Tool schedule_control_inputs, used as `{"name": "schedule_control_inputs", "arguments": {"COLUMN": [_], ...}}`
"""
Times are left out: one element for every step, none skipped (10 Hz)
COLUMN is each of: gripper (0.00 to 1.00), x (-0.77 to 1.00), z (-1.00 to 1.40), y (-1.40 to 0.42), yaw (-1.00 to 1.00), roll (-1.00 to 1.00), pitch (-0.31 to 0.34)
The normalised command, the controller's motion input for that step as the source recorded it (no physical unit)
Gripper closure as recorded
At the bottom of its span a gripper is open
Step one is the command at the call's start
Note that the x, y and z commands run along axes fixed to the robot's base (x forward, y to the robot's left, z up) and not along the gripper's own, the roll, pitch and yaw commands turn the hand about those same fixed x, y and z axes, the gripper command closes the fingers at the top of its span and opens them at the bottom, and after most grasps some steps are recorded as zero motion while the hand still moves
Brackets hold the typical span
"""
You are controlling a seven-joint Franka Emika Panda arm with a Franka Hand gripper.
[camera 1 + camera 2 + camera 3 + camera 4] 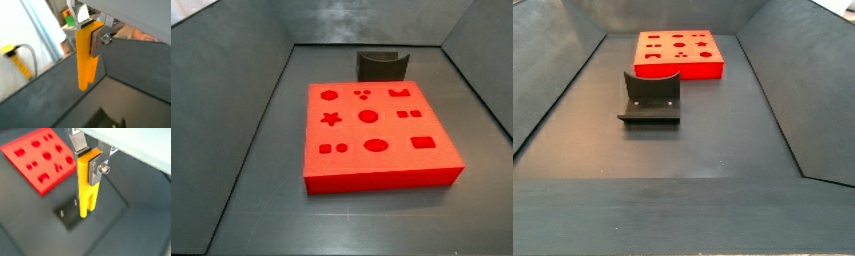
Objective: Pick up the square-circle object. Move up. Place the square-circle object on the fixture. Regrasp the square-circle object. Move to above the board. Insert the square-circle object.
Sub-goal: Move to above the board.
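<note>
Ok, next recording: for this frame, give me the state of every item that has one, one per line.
gripper: shut on the square-circle object, raised above the floor, out of frame in both side views.
square-circle object: held, hanging upright, touching nothing below.
fixture: standing on the floor, notch unoccupied.
board: flat on the floor, all cutouts unfilled.

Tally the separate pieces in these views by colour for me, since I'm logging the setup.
Yellow: 1, the two-pronged yellow peg with an orange end, held in the gripper above the floor.
Red: 1, the flat red board with shaped cutouts.
Dark grey: 1, the notched fixture.
Total: 3.
</note>
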Motion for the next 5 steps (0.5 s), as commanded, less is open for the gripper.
{"name": "schedule_control_inputs", "arguments": {"gripper": [1.00, 1.00, 1.00, 1.00, 1.00], "x": [-0.70, -0.71, -0.71, -0.72, -0.72], "z": [-0.07, -0.08, -0.07, -0.07, -0.07], "y": [-1.00, -1.00, -1.00, -1.00, -1.00], "yaw": [1.00, 1.00, 1.00, 1.00, 1.00], "roll": [-0.28, -0.28, -0.28, -0.27, -0.27], "pitch": [0.034, 0.014, 0.002, -0.029, -0.038]}}
